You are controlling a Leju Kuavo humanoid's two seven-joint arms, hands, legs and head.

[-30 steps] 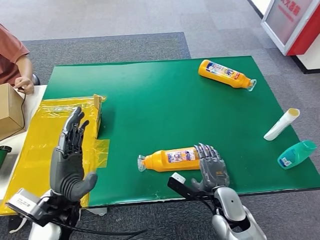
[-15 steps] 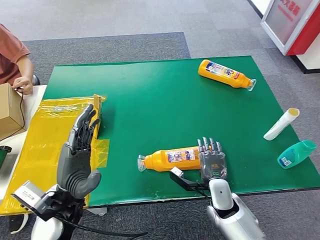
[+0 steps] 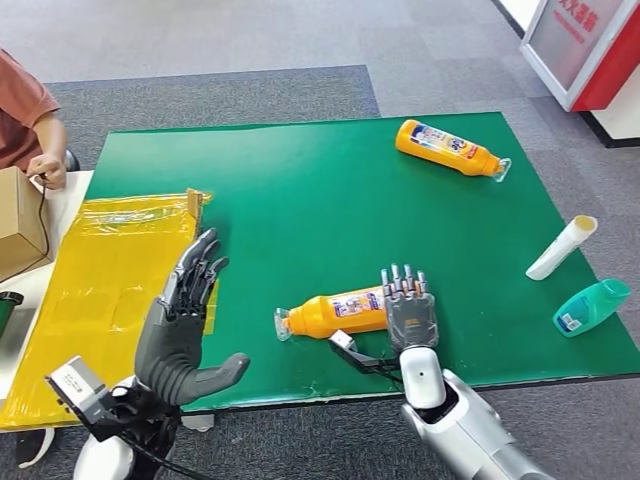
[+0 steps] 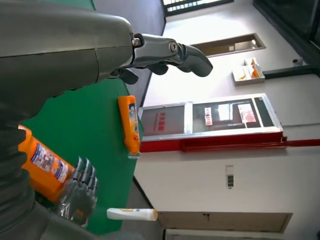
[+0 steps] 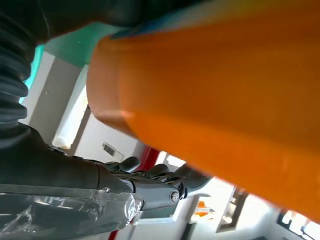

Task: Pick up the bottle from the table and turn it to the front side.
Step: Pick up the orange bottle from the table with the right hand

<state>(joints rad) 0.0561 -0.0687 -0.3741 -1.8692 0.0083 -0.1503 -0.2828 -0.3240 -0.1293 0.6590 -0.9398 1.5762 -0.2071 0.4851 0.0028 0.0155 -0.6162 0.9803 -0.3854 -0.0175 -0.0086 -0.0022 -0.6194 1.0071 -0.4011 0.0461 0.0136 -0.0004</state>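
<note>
The right hand (image 3: 410,312) grips the bottle (image 3: 340,313) by its base near the surface's (image 3: 317,200) front edge. The left hand (image 3: 181,325) hovers spread wide, empty, over the front-left corner.

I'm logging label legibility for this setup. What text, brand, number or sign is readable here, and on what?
Nothing reads clearly.
Near orange bottle, label: print too small.
Far orange bottle, label: blurred.
Teal bottle, label: too small.
Pale sign, red characters: cut off, unreadable.
White tube: no text visible.

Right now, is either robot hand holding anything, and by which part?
The right robot hand grips the near bottle at its base end. The left robot hand holds nothing, fingers spread.
</note>
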